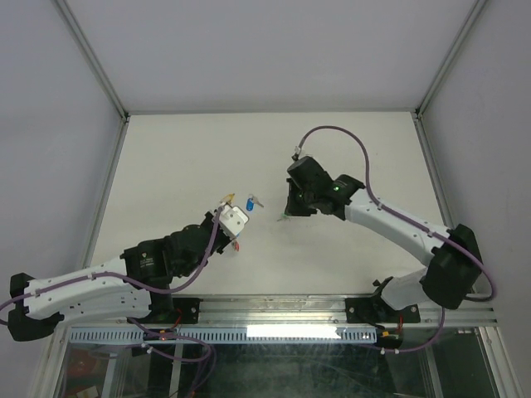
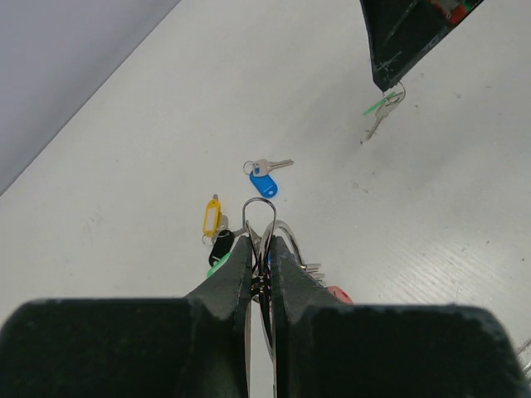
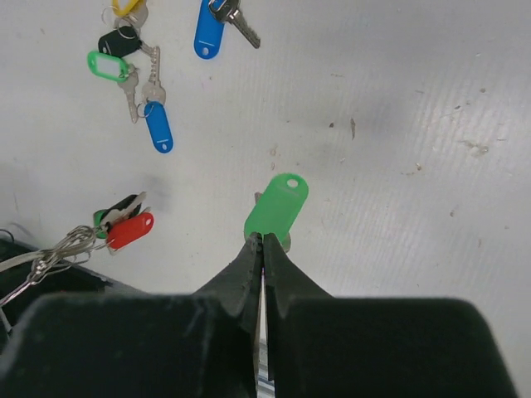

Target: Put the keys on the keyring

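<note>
My left gripper (image 2: 260, 249) is shut on the keyring (image 2: 259, 214), whose thin silver wire loop sticks up between the fingers. A red-capped key (image 2: 338, 293) hangs from the ring. My right gripper (image 3: 262, 242) is shut on a green-tagged key (image 3: 277, 206), held well above the table. From the top, the right gripper (image 1: 288, 214) is to the right of the left gripper (image 1: 235, 220). A loose blue-tagged key (image 2: 264, 184) lies on the table between them. A bunch of yellow (image 2: 212, 215), black (image 2: 221, 246) and green (image 2: 217, 265) keys lies left of the left fingers.
The white table (image 1: 191, 157) is walled by grey panels at the left, back and right. The right wrist view shows the loose bunch with a second blue tag (image 3: 159, 128) at upper left, and the red key (image 3: 130, 230) by the ring wire (image 3: 58, 247).
</note>
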